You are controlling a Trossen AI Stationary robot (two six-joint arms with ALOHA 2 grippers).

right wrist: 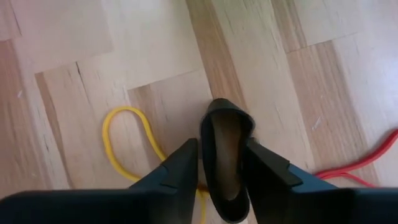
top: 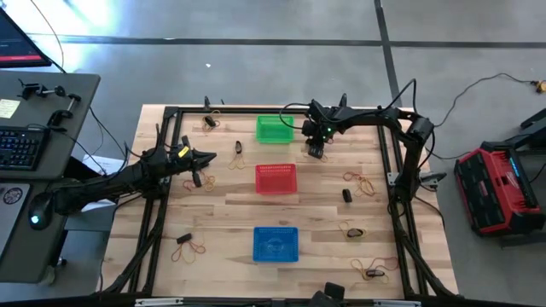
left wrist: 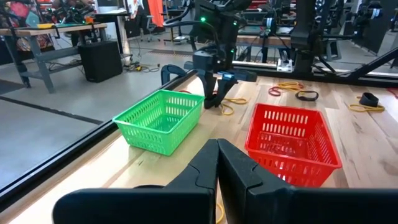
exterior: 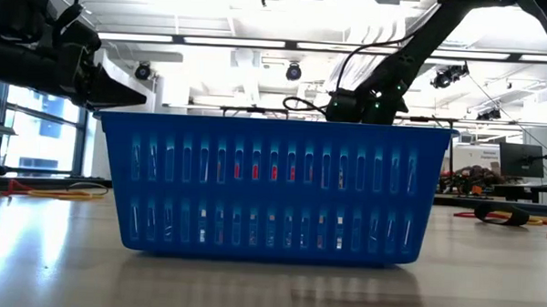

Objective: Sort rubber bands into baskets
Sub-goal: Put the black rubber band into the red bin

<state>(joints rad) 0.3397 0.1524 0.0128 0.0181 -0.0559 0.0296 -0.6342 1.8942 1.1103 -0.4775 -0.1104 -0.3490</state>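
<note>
The wooden surface (top: 230, 217) carries green (top: 275, 129), red (top: 275, 178) and blue (top: 275, 244) baskets in a line from far edge to near edge. The right end effector (right wrist: 219, 163), beside the green basket, is closing around a black rubber band (right wrist: 225, 152). The left end effector (left wrist: 217, 163), fingers together, hovers near the left edge.

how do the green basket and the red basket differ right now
Colour: one green basket, one red basket. Place: in the high view the green basket sits nearest the table's far edge, beside the right gripper, while the red basket sits mid-table, between the green basket and the blue basket. Both are upright, open-topped rectangular mesh baskets of like size.
</note>
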